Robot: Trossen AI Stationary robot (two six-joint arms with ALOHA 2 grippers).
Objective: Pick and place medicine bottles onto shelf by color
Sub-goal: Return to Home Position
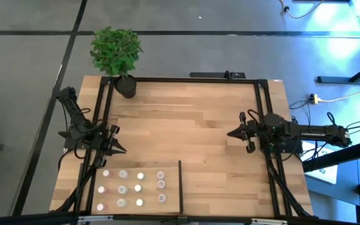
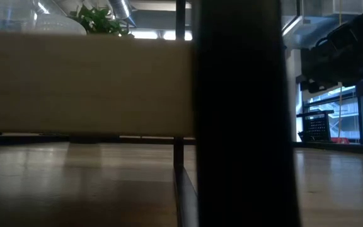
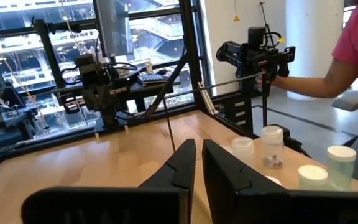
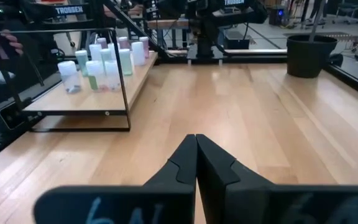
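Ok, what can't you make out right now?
High view: the medicine bottles are too small to tell cap colours.
Low view: a dark post and a pale panel hide the shelf and bottles.
Left wrist view: most bottles lie beyond the frame edge.

I count about a dozen tiny medicine bottles [image 1: 138,188] standing upright in loose rows on the light-wood, black-railed shelf [image 1: 150,206] at the table's left end; tops look white, some perhaps pinkish.
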